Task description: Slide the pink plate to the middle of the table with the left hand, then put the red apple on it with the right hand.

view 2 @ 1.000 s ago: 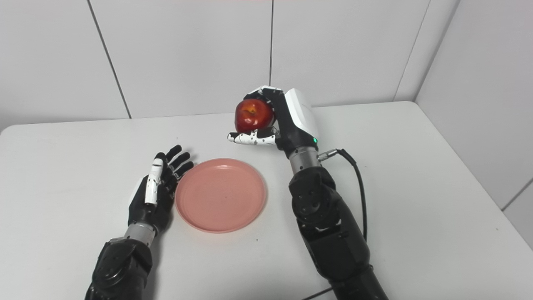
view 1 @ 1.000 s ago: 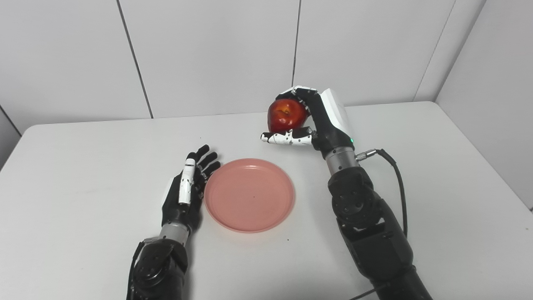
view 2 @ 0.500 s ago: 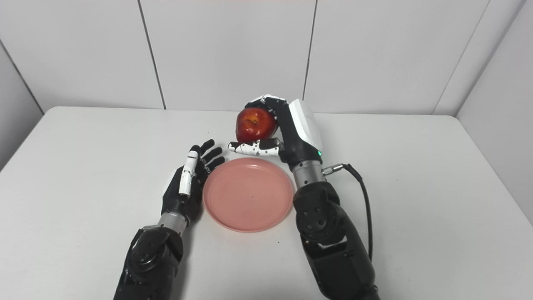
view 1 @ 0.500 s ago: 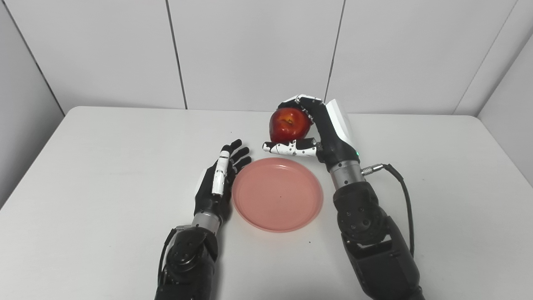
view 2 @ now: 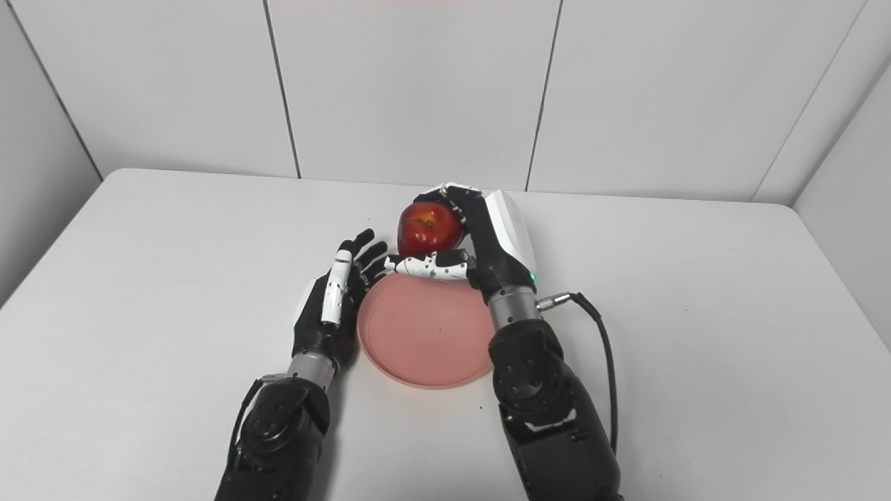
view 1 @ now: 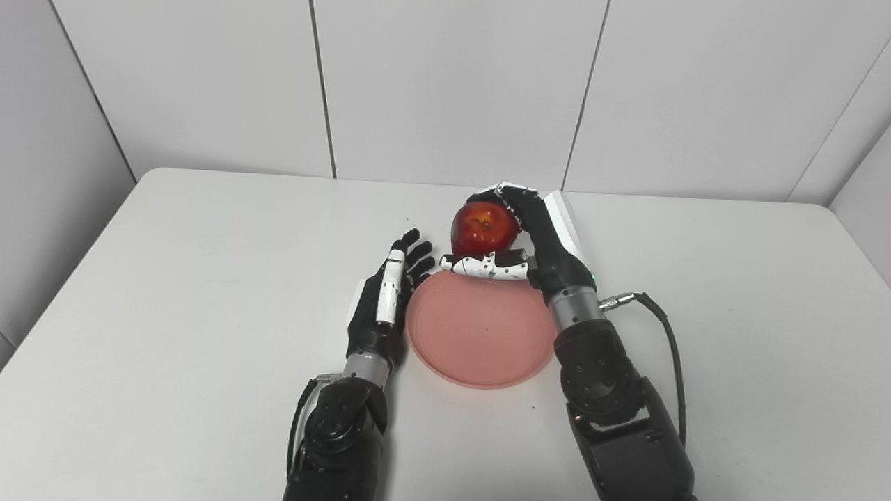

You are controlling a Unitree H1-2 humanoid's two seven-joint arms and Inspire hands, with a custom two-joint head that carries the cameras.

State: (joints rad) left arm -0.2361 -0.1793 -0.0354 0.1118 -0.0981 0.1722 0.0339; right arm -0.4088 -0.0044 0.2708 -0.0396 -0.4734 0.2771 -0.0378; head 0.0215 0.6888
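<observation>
Apple (view 1: 483,227) gripped in right hand (view 1: 536,236) fingers (view 1: 516,203).

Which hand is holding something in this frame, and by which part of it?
The right hand holds the round red apple, fingers over its top and far side, thumb beneath. The left hand is open beside the pink plastic plate, holding nothing.

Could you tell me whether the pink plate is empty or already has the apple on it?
Empty. The plate shows bare pink; the apple is held in the right hand.
</observation>
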